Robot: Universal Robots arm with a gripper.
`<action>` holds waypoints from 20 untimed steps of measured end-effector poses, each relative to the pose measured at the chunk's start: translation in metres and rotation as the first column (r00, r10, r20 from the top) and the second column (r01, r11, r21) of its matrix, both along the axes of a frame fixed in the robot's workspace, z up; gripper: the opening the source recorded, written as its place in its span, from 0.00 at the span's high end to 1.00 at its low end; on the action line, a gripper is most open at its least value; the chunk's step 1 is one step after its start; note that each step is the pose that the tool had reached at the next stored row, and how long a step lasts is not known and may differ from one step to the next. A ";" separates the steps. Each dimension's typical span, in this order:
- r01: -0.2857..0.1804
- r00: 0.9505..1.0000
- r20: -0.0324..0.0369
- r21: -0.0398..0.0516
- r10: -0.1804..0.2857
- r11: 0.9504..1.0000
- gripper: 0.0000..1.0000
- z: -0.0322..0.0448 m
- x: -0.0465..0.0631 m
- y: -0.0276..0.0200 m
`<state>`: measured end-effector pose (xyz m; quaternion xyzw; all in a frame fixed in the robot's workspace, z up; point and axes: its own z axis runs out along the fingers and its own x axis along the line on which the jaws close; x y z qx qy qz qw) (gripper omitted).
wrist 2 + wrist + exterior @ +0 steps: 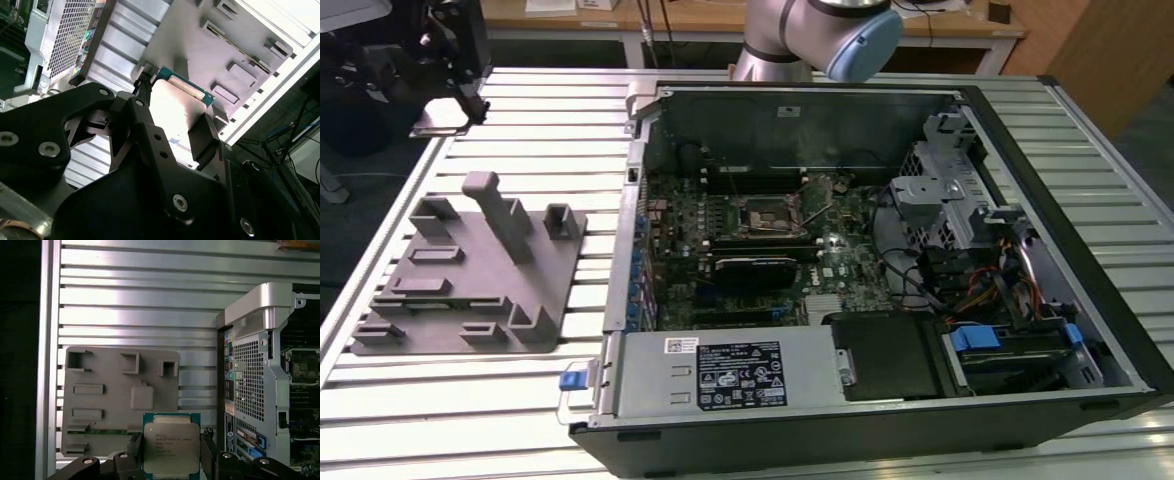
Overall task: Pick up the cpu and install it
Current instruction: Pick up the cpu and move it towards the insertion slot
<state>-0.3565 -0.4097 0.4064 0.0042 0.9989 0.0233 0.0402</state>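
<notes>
In the exterior view the arm [821, 32] shows a pale grey joint with a blue cap at the far edge of the scene, beyond the open computer case [881, 428]. A dark assembly [416, 62] hangs over the far corner of the slatted table [507, 420] on the exterior view's left; whether it belongs to the arm's wrist cannot be told there. In both wrist views the black gripper [171, 451] [175, 109] points down toward the table. Its two fingers [134, 445] are clamped on opposite edges of the cpu [171, 442] [176, 102], one on each side, touching it. The cpu is held flat between them with its pale silver-grey metal top facing the first wrist view's camera and a green border showing round its edge. It hangs in the air, clear of the table. Below and beyond it lies the grey fixture [120, 405] [467, 275], which in the exterior view sits on the table to the left of the case, near it but not touching. The cpu is outside the case, on the fixture's side of the perforated rear wall. It is well apart from the black socket [758, 215] on the motherboard, which the first wrist view shows inside the case [304, 365].
</notes>
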 end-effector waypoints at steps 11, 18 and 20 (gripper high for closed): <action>0.000 1.000 0.000 0.000 0.000 1.000 0.46 0.0000 0.020 0.0000; 0.000 1.000 0.000 0.000 0.000 1.000 0.46 0.0000 0.037 0.0000; 0.000 1.000 0.000 0.000 0.000 1.000 0.46 0.0000 0.042 0.0000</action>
